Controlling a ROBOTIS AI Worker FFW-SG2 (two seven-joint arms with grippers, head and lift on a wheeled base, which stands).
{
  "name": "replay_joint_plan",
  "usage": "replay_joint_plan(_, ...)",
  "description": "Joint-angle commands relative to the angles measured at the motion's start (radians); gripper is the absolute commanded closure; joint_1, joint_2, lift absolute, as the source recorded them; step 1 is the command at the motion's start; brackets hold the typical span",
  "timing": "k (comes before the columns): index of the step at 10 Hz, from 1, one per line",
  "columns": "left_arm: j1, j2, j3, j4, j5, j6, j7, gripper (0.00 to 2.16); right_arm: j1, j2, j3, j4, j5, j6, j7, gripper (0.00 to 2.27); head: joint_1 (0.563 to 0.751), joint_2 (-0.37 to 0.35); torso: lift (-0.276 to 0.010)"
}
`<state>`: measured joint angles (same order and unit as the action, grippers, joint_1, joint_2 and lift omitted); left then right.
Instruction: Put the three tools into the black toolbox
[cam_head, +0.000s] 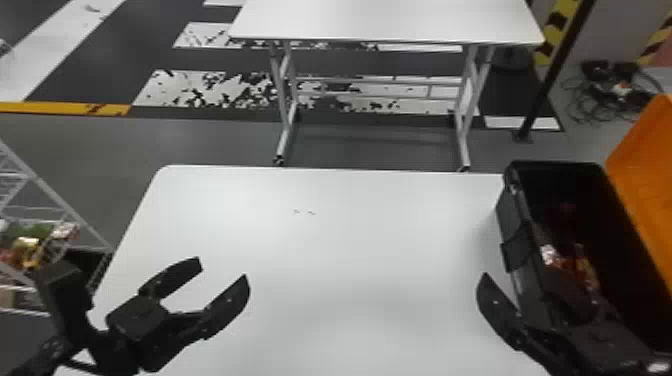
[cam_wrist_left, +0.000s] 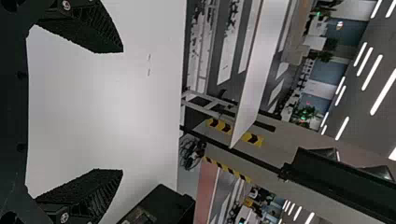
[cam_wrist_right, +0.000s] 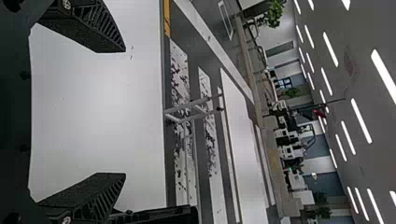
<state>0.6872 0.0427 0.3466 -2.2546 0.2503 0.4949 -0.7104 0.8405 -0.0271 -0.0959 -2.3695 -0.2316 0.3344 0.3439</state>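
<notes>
Closest to the head camera, at the bottom, sit the two grippers; the left gripper (cam_head: 221, 271) hangs over the near left part of the bench (cam_head: 350, 250) with its fingers spread apart; the right gripper (cam_head: 515, 270) is at the right, one finger over the bench and the rest overlapping the black toolbox from this angle, and the right wrist view shows its fingers wide apart too, with white bench top behind the gap; whether it touches the toolbox I cannot tell. By size, the white bench comes first; beyond it, across a strip of grey floor, stands a second white table (cam_head: 390, 20); a white wire rack (cam_head: 55, 195) is off to the left, holding a jumble of coloured bits (cam_head: 27, 245); the toolbox (cam_head: 507, 212) stands upright at the right side of the bench, open, with its orange lid (cam_head: 650, 175) leaning away to the right; farther back on that side are a dark post (cam_head: 553, 75) and a tangle of cables (cam_head: 610, 90) on the floor; inside the toolbox lie some shiny, reddish things (cam_head: 550, 255), too dim to say whether they are the three tools; smallest are the faint marks (cam_head: 311, 213) on the bench top.
</notes>
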Motion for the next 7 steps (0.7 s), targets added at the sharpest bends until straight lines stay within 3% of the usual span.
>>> replay_joint_plan(1, 0.002, -0.001, -0.011, 0.075, 0.006, -0.253, 0.039, 0.09, 0.014, 0.006, 0.016, 0.039, 0.040, -0.102, -0.031, 0.06, 0.695, 0.101, -0.051)
replay_joint_plan(2, 0.008, -0.001, -0.018, 0.145, 0.006, -0.496, 0.066, 0.09, 0.017, 0.006, 0.027, 0.088, 0.080, -0.188, -0.068, 0.06, 0.695, 0.106, -0.051)
replay_joint_plan(4, 0.048, -0.001, -0.028, 0.213, 0.004, -0.716, 0.164, 0.09, 0.035, 0.006, 0.068, 0.162, 0.164, -0.403, -0.164, 0.07, 0.695, 0.119, -0.051)
replay_joint_plan(5, 0.086, -0.001, -0.032, 0.228, 0.020, -0.845, 0.184, 0.09, 0.039, 0.007, 0.081, 0.187, 0.163, -0.482, -0.206, 0.07, 0.695, 0.128, -0.051)
replay_joint_plan(7, 0.146, -0.001, -0.051, 0.231, 0.061, -0.897, 0.184, 0.09, 0.034, 0.018, 0.117, 0.259, 0.164, -0.648, -0.279, 0.07, 0.695, 0.146, -0.051)
